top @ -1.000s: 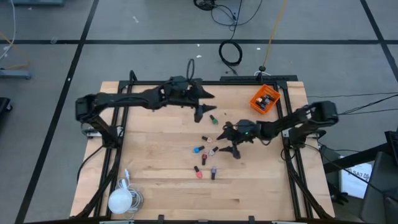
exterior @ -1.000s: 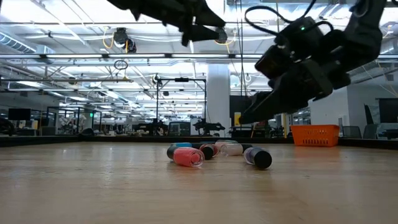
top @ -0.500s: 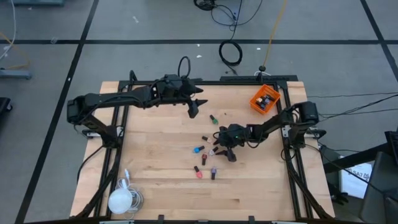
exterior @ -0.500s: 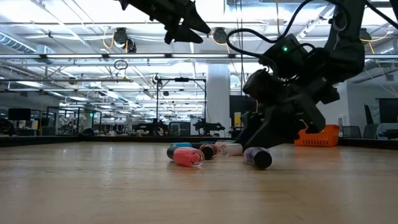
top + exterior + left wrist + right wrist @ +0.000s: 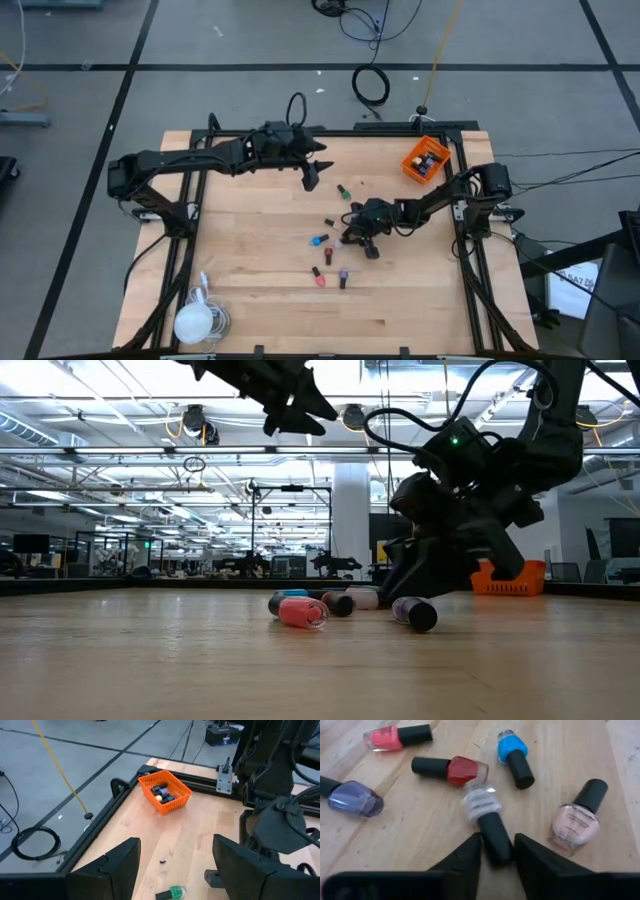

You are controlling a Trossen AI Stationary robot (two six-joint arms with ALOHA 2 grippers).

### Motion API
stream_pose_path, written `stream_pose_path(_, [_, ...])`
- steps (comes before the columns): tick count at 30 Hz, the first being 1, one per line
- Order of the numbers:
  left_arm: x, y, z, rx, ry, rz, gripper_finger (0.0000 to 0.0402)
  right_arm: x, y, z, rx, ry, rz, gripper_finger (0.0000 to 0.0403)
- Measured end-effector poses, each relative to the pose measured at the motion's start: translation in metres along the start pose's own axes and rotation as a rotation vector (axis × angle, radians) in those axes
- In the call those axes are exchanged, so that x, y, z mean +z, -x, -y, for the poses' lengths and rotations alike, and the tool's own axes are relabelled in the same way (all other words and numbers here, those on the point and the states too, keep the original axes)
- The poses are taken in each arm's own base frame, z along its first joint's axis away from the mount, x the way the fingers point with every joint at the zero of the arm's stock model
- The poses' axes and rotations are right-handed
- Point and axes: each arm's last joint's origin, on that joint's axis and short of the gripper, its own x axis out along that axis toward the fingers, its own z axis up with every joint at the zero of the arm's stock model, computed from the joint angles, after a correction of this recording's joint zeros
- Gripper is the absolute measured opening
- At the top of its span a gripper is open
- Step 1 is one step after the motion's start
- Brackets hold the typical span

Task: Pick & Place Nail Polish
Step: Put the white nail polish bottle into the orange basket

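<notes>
On the pale planked-wood counter, small glass nail polish bottles with glossy black caps lie scattered near the middle. The right gripper is down at the counter surface, its dark wedge fingers narrowed around the black cap of a clear bottle lying flat. Just beside it are a red bottle, a blue bottle, a pale pink bottle, a coral bottle and a lilac bottle. The left gripper hangs above the counter's far half, fingers apart, holding nothing; a green bottle lies below it. The orange mesh plastic bin sits at the far right corner, bottles inside. A white bulb with coiled cord rests near the front left edge; open wood lies elsewhere.
</notes>
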Motion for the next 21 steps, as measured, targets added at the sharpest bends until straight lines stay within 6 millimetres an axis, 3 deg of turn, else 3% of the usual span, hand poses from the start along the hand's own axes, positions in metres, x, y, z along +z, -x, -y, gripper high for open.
stream_pose_path(4, [-0.004,-0.001,0.000,0.001,0.002,-0.008,0.0243,0.000,0.000,0.000,0.036,0.019,0.012,0.0048])
stream_pose_path(12, [-0.007,-0.002,0.000,0.001,0.015,-0.018,0.0243,0.005,0.009,0.003,0.079,0.022,0.030,0.0048])
stream_pose_path(15, [-0.007,-0.002,0.000,0.000,0.042,-0.018,0.0243,0.014,0.021,-0.001,0.061,0.058,0.017,0.0048])
stream_pose_path(21, [-0.011,-0.006,0.004,-0.007,0.059,-0.038,0.0243,0.032,0.054,-0.016,-0.157,0.146,-0.074,0.0048])
